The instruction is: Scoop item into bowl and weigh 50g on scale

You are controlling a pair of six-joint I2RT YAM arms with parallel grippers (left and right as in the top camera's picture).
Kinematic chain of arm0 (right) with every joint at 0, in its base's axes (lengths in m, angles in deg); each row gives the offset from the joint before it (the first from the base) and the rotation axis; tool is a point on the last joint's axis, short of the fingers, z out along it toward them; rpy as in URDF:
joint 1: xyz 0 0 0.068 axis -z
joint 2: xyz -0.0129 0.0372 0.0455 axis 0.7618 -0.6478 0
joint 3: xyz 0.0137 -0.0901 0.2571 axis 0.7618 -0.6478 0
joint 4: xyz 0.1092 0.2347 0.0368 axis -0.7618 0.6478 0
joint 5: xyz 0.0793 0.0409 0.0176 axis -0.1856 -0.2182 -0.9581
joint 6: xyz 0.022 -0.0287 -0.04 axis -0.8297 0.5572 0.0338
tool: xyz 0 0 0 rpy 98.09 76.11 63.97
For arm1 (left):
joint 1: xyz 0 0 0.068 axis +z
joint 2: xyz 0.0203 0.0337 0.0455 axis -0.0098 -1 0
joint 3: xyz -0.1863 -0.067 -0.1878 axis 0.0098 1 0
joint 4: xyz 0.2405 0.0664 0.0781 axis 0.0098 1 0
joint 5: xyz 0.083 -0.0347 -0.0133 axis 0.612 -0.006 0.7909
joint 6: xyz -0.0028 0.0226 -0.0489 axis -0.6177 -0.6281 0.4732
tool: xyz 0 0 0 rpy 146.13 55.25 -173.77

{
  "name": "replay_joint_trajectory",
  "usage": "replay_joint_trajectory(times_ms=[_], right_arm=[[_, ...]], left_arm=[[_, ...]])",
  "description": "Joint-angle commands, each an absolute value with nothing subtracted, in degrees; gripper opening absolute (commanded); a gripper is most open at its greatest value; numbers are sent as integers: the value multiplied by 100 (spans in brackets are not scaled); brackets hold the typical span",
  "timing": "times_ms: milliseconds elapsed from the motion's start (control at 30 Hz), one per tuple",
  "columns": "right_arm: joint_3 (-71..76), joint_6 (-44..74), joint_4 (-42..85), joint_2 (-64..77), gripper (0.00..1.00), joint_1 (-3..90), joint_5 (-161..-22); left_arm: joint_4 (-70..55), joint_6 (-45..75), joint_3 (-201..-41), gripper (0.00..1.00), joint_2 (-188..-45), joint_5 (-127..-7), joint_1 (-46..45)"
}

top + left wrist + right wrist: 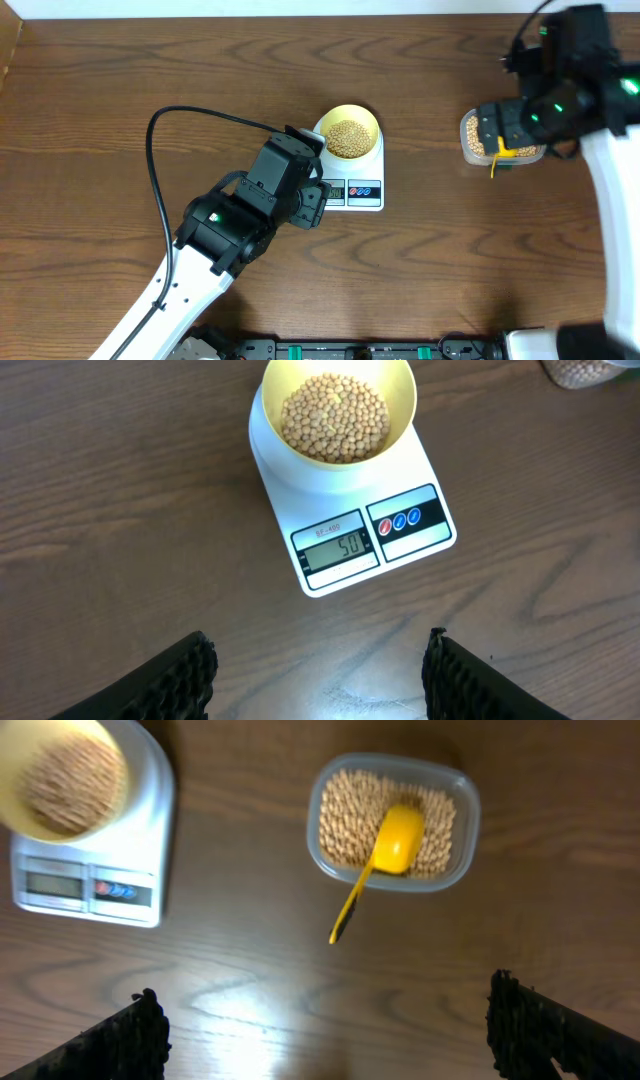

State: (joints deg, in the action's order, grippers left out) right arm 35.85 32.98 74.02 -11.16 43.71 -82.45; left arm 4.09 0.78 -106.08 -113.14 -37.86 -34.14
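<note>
The pale-yellow bowl [351,135] sits on the white scale [364,192] and holds tan beans [334,417]. In the left wrist view the bowl's rim [405,390] and the scale [410,540] show, and the display reads 50. My left gripper [318,670] is open and empty, above the table just in front of the scale. My right gripper [325,1030] is open and empty, above the clear tub [465,815]. The tub holds more beans [345,815]. The yellow scoop [385,855] lies in it, handle over the rim. The scale [140,890] and bowl [25,820] also show in the right wrist view.
The clear tub [467,140] stands right of the scale, partly under my right arm, with the scoop handle [494,163] sticking out. My left arm's black cable [160,130] loops over the table's left half. The table's front edge runs along the bottom.
</note>
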Motion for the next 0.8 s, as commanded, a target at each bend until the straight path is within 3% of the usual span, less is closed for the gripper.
replay_joint_trajectory(times_ms=[0,167,333,533,767], right_arm=[[3620,3066,7412,-542,99,4356,-8564],[2903,2856,7214,551,99,4358,-8676],[958,2627,5874,2097,99,4417,-8577],[-1586,1936,4525,3985,99,4445,-7076],[-3523,1042,3544,5659,99,4445,-6206]], left_arm=[[426,109,-10759,69,-11269,-3735,-3390],[424,109,-10759,69,-11269,-3735,-3390],[424,109,-10757,69,-11269,-3738,-3390],[424,109,-10759,69,-11269,-3738,-3390],[424,109,-10757,69,-11269,-3735,-3390]])
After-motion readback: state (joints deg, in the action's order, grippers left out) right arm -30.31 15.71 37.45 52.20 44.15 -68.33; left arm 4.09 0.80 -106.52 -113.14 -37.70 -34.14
